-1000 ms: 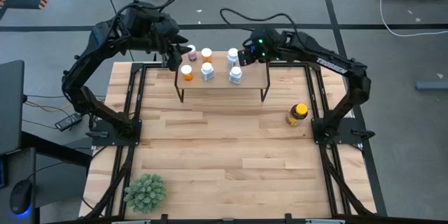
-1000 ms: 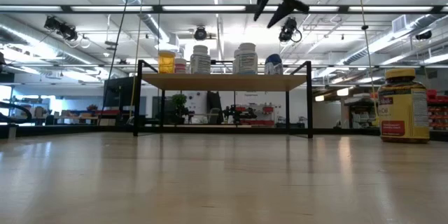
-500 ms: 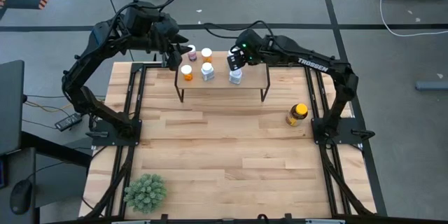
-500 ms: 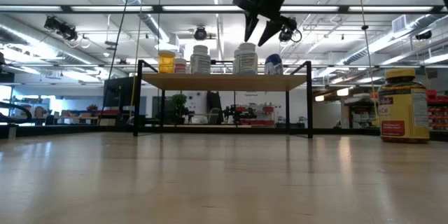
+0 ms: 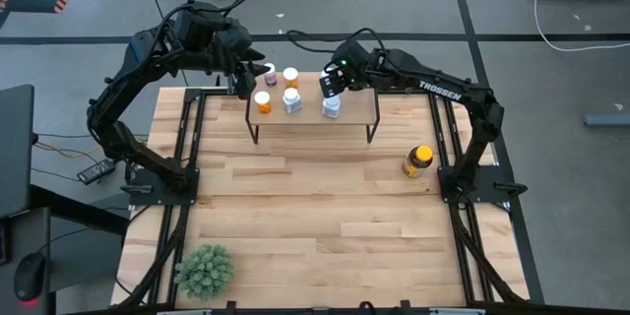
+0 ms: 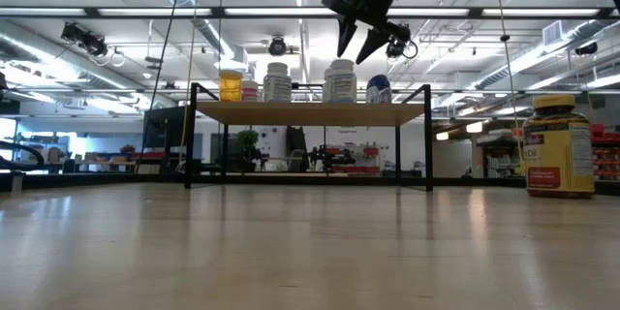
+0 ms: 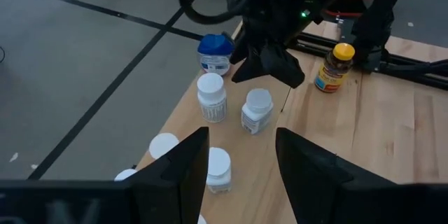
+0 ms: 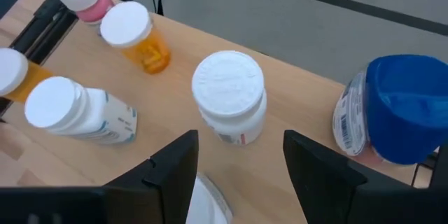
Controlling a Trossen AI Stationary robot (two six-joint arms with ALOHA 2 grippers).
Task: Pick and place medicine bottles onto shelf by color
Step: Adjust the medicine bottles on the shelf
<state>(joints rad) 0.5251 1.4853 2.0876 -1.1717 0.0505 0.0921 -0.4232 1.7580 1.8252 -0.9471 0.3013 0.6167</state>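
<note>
- We see the right gripper [image 6: 359, 42] open and empty above the small light-wood shelf [image 5: 349, 114] at the counter's far edge, over its white-capped plastic pill bottles [image 8: 229, 98].
- The left gripper [image 5: 248, 77], part open and empty, waits at the shelf's left end.
- We judge them light, rigid and tippy; grip the body below the cap.

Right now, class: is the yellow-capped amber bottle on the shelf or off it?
Off. The amber bottle stands upright on the tabletop, beside the shelf.

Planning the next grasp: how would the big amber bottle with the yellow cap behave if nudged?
The amber bottle looks wide and squat, standing upright on the table, so it probably slides rather than tips. Its round body would likely roll if knocked over.
</note>
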